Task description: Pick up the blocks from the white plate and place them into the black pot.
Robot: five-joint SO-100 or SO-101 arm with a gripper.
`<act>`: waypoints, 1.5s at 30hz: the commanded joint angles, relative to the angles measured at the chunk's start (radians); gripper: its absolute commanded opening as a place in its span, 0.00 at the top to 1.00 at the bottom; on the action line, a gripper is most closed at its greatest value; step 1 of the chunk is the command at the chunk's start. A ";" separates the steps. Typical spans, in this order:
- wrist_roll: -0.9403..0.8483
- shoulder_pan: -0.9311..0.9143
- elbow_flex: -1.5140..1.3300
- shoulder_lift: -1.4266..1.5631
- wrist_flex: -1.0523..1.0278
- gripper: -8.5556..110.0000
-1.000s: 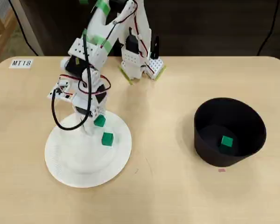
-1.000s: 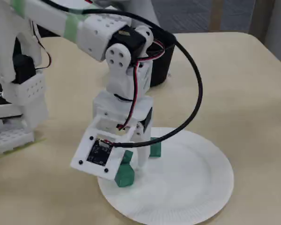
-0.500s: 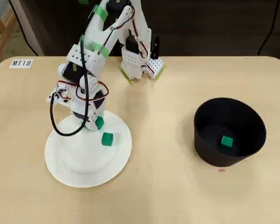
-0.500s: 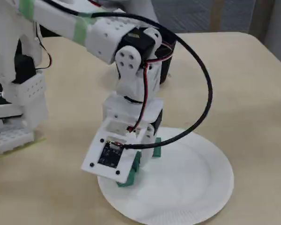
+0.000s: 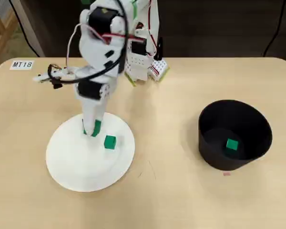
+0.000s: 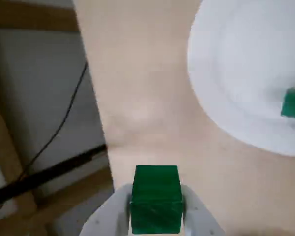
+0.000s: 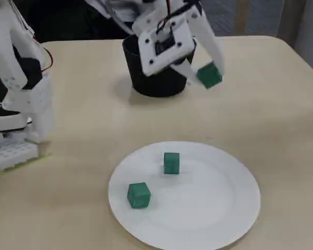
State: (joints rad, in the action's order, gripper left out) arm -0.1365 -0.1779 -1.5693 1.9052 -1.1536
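Note:
My gripper (image 7: 208, 75) is shut on a green block (image 7: 209, 75) and holds it in the air above the white plate (image 7: 214, 208), in front of the black pot (image 7: 156, 86). In the wrist view the block (image 6: 156, 199) sits between the white fingers (image 6: 199, 219). Two more green blocks (image 7: 171, 162) (image 7: 139, 195) lie on the plate. In the overhead view the gripper (image 5: 93, 128) hangs over the plate (image 5: 76, 162); one block (image 5: 109, 142) shows beside it, the other is hidden. The pot (image 5: 257, 119) stands at the right with a green block (image 5: 232, 144) inside.
The arm's white base (image 5: 143, 62) stands at the table's far edge in the overhead view and at the left in the fixed view (image 7: 21, 104). A label "MT18" (image 5: 22, 64) lies at the far left corner. Bare tabletop (image 5: 167, 152) separates plate and pot.

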 commanded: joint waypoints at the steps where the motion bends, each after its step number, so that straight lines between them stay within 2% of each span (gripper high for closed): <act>1: 0.018 0.167 0.037 0.080 0.048 0.95; 7: 0.058 0.477 0.015 0.043 0.078 0.95; 12: 0.087 0.624 0.015 -0.038 0.083 0.95; 26: 0.117 0.782 0.034 -0.259 0.094 0.95; 36: 0.143 0.828 0.060 -0.319 0.101 0.95; 37: 0.149 0.828 0.060 -0.316 0.100 0.94; 40: 0.126 0.831 0.054 -0.287 0.087 0.71; 41: 0.127 0.831 0.052 -0.279 0.084 0.67; 43: 0.143 0.827 0.060 -0.268 0.074 0.65; 45: 0.147 0.821 0.061 -0.256 0.072 0.69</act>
State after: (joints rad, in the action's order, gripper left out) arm 0.0046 0.6427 -1.5616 1.5892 -1.0769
